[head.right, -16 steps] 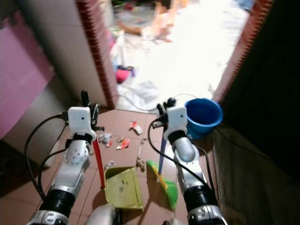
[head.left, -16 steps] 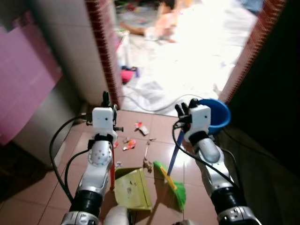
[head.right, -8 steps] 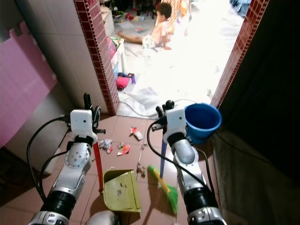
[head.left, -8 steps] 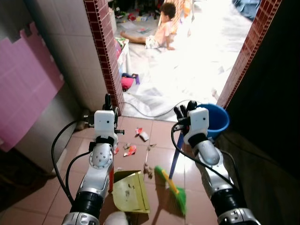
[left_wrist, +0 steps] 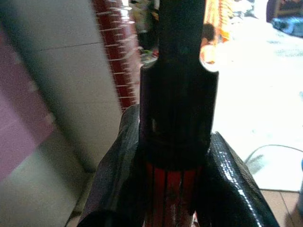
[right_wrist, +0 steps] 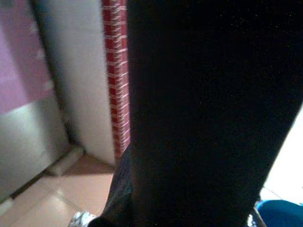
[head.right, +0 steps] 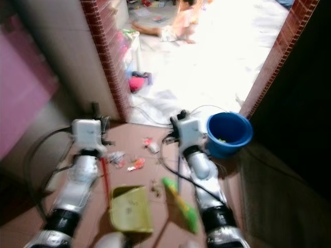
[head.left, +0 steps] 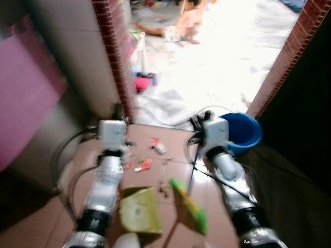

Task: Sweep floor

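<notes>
- Nearest the robot, a yellow-green plastic dustpan [head.left: 138,211] lay on the reddish-brown tiled floor [head.left: 170,139], its red upright handle [head.right: 104,173] rising toward the left arm.
- Just beside it, a green-bristled broom head [head.left: 189,205] rested on the tiles, with its blue stick [head.left: 190,178] climbing toward the right arm.
- The left gripper [left_wrist: 176,156] had its black fingers [left_wrist: 227,179] clenched around the red handle just below its dark cap.
- The right gripper [head.left: 199,124] sat at the top of the blue stick, its fingers closed around it.
- Between the arms, small red and white litter scraps [head.left: 147,157] lay scattered on the tiles.
- Further out, a round blue plastic bucket [head.left: 242,133] stood by the right-hand red brick doorpost [head.left: 287,51].
- Beyond the doorway, a person [head.left: 185,23] sat on the bright ground.
</notes>
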Controlling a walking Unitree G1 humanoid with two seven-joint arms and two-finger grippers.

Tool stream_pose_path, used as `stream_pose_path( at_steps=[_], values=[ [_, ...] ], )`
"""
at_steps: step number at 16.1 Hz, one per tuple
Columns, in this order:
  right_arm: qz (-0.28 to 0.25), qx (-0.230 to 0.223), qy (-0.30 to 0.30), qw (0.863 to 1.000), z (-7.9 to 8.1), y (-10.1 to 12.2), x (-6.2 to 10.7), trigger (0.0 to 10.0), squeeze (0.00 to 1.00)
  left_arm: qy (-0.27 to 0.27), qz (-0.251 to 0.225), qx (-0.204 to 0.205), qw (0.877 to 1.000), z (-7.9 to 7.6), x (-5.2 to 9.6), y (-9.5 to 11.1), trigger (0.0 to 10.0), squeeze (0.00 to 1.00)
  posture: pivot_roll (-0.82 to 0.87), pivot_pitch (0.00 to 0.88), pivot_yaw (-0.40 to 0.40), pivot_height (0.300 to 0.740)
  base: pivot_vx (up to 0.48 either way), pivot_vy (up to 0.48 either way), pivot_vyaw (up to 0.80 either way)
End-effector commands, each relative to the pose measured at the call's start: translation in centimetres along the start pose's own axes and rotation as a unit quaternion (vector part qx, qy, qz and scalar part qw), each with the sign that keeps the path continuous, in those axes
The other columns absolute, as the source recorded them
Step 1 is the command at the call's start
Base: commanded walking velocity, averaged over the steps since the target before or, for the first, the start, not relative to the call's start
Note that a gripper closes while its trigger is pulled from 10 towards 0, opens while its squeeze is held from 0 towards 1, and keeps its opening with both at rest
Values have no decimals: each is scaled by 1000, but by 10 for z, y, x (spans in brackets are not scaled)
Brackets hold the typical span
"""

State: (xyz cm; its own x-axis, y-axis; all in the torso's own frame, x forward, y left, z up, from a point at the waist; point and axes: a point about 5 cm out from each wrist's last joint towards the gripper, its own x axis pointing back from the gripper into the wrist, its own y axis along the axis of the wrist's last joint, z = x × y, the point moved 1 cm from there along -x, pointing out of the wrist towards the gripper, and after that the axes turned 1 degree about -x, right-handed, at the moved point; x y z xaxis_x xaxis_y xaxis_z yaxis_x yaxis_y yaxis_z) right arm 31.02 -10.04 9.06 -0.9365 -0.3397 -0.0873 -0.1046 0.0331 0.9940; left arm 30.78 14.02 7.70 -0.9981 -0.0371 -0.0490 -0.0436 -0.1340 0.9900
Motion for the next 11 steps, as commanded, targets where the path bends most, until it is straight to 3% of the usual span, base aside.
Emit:
stream_pose_path(
  at_steps=[1,5,11],
  values=[
    [-6,16,-13,1000,-13,3,3,10000,0,-21,-43,4,999,-13,-6,19,10000,0,-3,0,33,740,394,0,0],
    [-7,17,-14,1000,-13,4,2,10000,0,-20,-43,4,999,-13,-6,19,10000,0,-4,0,34,740,364,0,0],
    [-1,13,-17,1000,-14,1,4,10000,0,-10,-54,-11,998,-11,-7,23,10000,0,-7,0,36,740,0,0,0]
  ],
)
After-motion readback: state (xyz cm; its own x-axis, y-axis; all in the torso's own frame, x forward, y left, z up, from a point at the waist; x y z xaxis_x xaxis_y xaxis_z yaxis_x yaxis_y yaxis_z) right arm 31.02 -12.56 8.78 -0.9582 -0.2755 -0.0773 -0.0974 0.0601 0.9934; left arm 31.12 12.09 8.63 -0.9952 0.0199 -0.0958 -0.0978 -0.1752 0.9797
